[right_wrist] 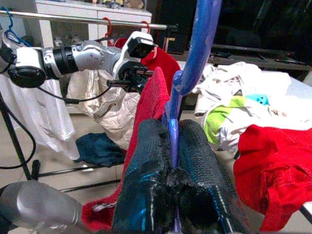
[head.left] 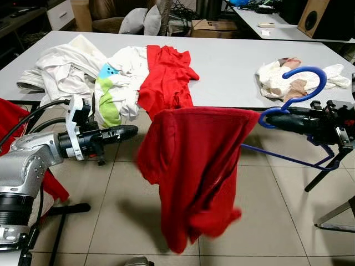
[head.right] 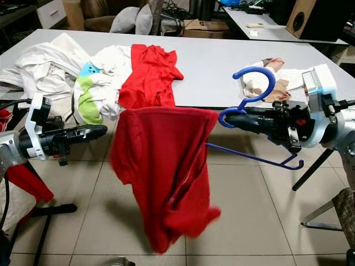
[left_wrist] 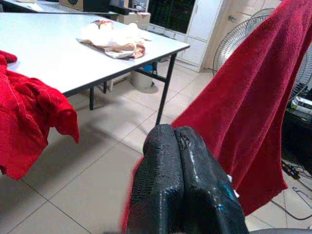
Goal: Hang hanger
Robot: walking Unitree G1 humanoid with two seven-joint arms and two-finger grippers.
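Right gripper (head.right: pixel 236 119) clamped blue hanger (head.right: pixel 252 83) at its neck, hook curling above the fingertips, red shirt (head.right: pixel 161 166) draped just beyond them. Left gripper (head.left: pixel 125 132) pinched empty, just beside shirt's far edge.

right gripper (head.right: pixel 230 120) clamping blue hanger (head.right: pixel 252 94), red shirt (head.right: pixel 163 172) draped

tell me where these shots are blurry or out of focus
Left eye view: the red shirt's bottom hem is smeared, the table sharp. Left wrist view: left claw soft up close. Right wrist view: blue hanger and right claw slightly soft.
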